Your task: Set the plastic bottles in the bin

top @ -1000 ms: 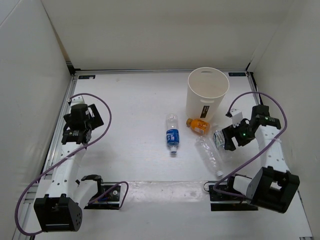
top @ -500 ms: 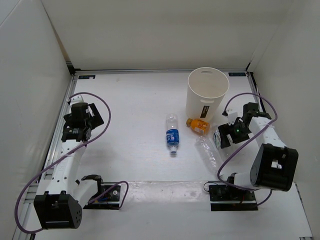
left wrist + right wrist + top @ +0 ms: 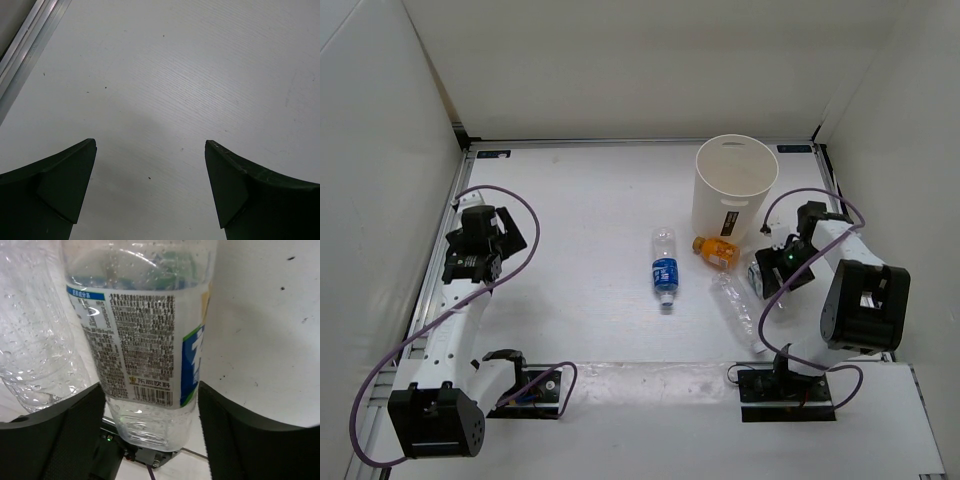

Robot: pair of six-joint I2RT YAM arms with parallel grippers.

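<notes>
Right gripper [image 3: 150,386]: fingers against both sides of the labelled bottle [image 3: 145,340], which fills the gap between them, so I log it as gripping that bottle where it lies on the table [image 3: 590,200]. A second ago these jaws stood wider and sat further right. Since then the arm has folded in toward the cluster of bottles and the forearm now stands steeper over its base. Left gripper [image 3: 150,150]: released, jaws wide over bare tabletop, placed as it was a second ago. Writing: the held bottle's white label carries a block of dense small print in East Asian characters that I cannot read, a blue strip at its top left, and part of a large white figure on a blue and green panel at its right edge. Clear crushed bottle [image 3: 30,340]: no label, touching the held bottle on its left. Orange bottle [image 3: 715,250]: at the foot of the bin [image 3: 733,190]. Blue-label bottle [image 3: 665,268]: alone near table centre, cap toward me, text too small to read. The bin is upright at the far right, just beyond the right gripper; its black label [image 3: 729,224] is illegible. Edges: aluminium rail [image 3: 30,45] just left of the left gripper. White walls [image 3: 620,70] enclose three sides. Open tabletop lies between the left arm and the blue-label bottle.
</notes>
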